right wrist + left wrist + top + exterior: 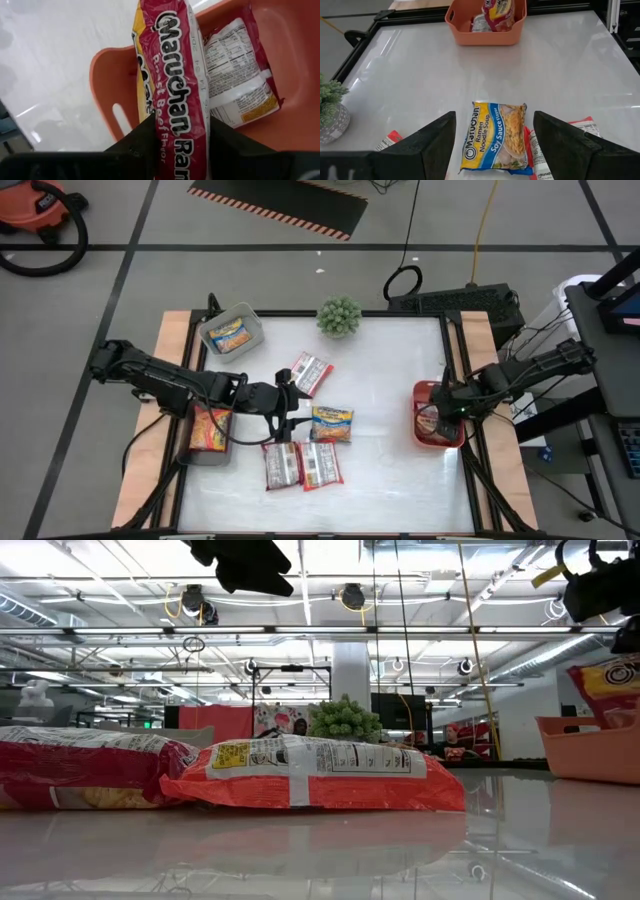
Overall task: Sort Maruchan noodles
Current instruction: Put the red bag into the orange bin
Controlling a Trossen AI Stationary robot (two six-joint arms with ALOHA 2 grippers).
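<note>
On the white table lie several Maruchan noodle packets: a yellow-and-blue Soy Sauce packet (495, 137) (331, 423), a red-and-white one (310, 372) farther back, and two red ones (301, 465) at the near edge. My left gripper (290, 408) (495, 119) hovers open above the table, just left of the yellow packet. My right gripper (443, 408) (180, 131) is shut on a red Roast Beef packet (175, 80) over the orange bin (107, 85) at the table's right edge. Another packet (240, 75) lies label-down on the bin's floor. My right gripper pinches the red Roast Beef packet between its two fingers (142, 137), on the packet's upper end (187, 150). The fingers come from above, pointing steeply down. The packet hangs on edge below them, its lower end (608, 690) dipping inside the orange bin; whether it touches the floor, I cannot tell.
A grey bin (232, 332) at the far left holds a yellow packet. A second grey bin (208, 432) at the left edge holds a red-and-yellow one. A small green potted plant (340, 317) stands at the far edge. Bare table lies between the packets and the orange bin.
</note>
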